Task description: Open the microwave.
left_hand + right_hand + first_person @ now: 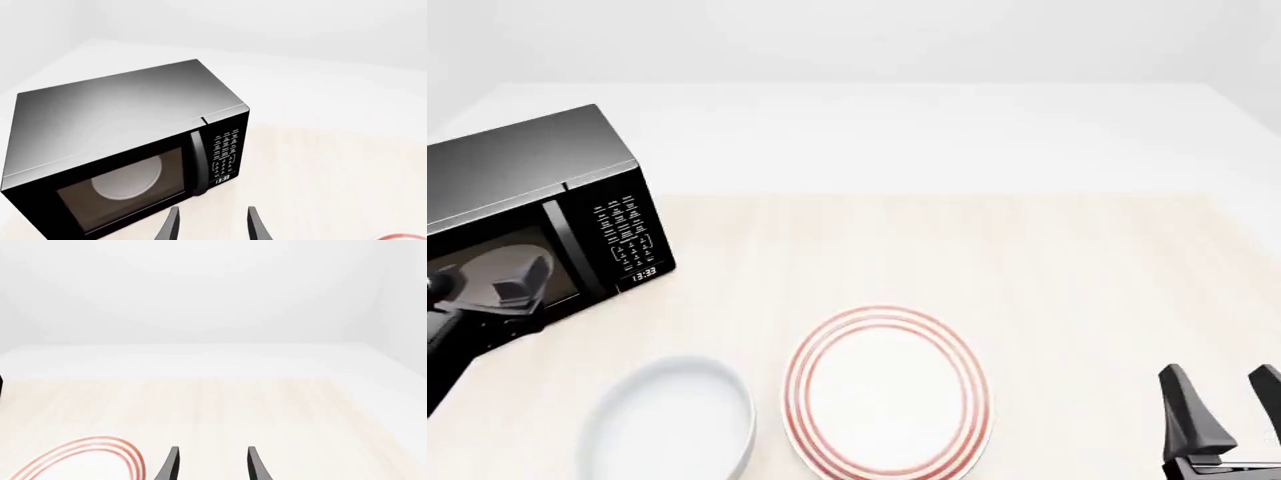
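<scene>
Microwave first: the large glossy black boxy microwave (534, 215) sits at the far left of my light wooden table (1054, 270), turned at an angle, its windowed door shut. Through the glass in the left wrist view I see a round white turntable plate (127, 177) inside; whether anything lies on it I cannot tell.

My left gripper (212, 225) shows two dark fingertips (172, 226) spread apart with bare table between them, holding and touching nothing. They point at the lower front of the oven, near the vertical bar handle (197, 162) that runs between the window and the white-marked keypad (225, 147); the small digital clock (223, 178) glows below the keys. In the front view the left arm (467, 320) comes in low from the left edge, in front of the microwave's door.

My right gripper (1228, 410) is at the near right corner, well apart from the microwave. Its fingers (1185, 405) stand upright, parted and empty.

Between the arms, near me, lie a round white plate with red rings at the rim (888, 392) and, just left of it, a plain white shallow bowl (674, 425). Both hold nothing.
</scene>
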Controlling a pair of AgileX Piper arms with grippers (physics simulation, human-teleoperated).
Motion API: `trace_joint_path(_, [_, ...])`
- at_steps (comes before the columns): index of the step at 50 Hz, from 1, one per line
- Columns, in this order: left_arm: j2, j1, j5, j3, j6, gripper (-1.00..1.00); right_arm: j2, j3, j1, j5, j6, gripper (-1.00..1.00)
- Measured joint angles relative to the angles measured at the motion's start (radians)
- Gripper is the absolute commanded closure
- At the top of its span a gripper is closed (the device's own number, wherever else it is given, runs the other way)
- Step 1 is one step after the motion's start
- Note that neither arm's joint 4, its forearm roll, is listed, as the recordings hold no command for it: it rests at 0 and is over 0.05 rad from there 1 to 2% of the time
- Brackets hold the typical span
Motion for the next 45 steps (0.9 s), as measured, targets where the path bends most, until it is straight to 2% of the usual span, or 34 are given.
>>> trace_joint_path(16, [0.133,-0.005,-0.082,-0.031,-0.002,-1.00,0.000,0.000,0.000,0.000,0.000,-1.00])
trace_joint_path(30, [0.358,-0.006,-0.195,-0.116,-0.007,-1.00,0.000,0.000,0.000,0.000,0.000,-1.00])
trace_joint_path(45, [0.461,-0.008,-0.242,-0.152,-0.005,-1.00,0.000,0.000,0.000,0.000,0.000,-1.00])
